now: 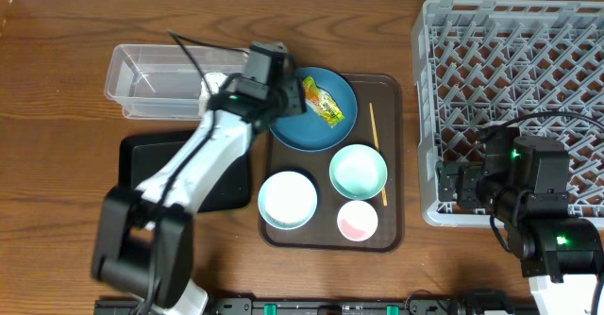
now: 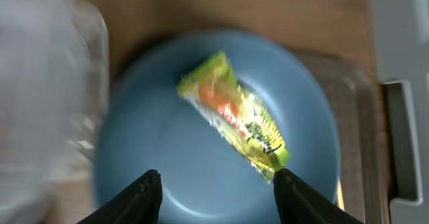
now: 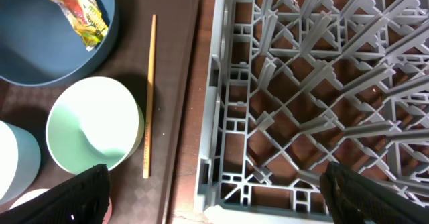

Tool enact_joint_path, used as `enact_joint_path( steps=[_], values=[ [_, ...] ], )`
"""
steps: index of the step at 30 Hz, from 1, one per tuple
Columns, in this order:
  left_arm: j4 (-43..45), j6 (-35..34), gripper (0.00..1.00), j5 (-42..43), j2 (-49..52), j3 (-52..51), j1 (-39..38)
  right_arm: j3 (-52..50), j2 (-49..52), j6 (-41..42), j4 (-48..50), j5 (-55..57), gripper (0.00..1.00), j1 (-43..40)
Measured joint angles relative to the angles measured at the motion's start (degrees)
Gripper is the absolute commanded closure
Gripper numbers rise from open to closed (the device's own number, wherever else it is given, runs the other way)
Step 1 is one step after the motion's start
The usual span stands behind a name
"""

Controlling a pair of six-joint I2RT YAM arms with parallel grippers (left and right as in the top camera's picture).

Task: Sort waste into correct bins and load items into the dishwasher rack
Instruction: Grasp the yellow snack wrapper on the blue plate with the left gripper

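Left gripper (image 2: 218, 196) hangs fingers apart and empty, just short of the snack wrapper (image 2: 234, 120) lying in the dark blue bowl (image 2: 144, 117). The wrapper's long axis runs diagonally across the finger gap (probably needs a wrist twist). Left arm's nearer.

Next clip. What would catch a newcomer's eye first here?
The bright yellow-green snack wrapper lying in the dark blue bowl at the far end of the brown tray draws the eye first, with the left gripper, fingers open, hovering right above it. Next is the big grey dishwasher rack filling the right side of the overhead view, the right gripper open at its near left corner.
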Motion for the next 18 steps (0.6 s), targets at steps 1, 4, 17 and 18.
enact_joint_path(
  steps=[1,4,17,18],
  values=[
    [0.33,-1.97,0.43,0.02,1.51,0.0,-0.59,0.0,0.0,0.0,-0.02,0.0,0.01,0.0],
    [1.62,-6.38,0.42,0.07,5.2,0.0,-2.27,0.02,0.0,0.0,-0.09,0.0,0.01,0.0],
    [6.23,-16.22,0.41,1.03,9.64,0.0,-6.43,0.0,0.0,0.0,-0.5,0.0,0.01,0.0],
    [6.34,-17.66,0.42,1.09,9.75,0.0,-6.45,0.0,0.0,0.0,-0.52,0.0,0.01,0.0]
  ],
)
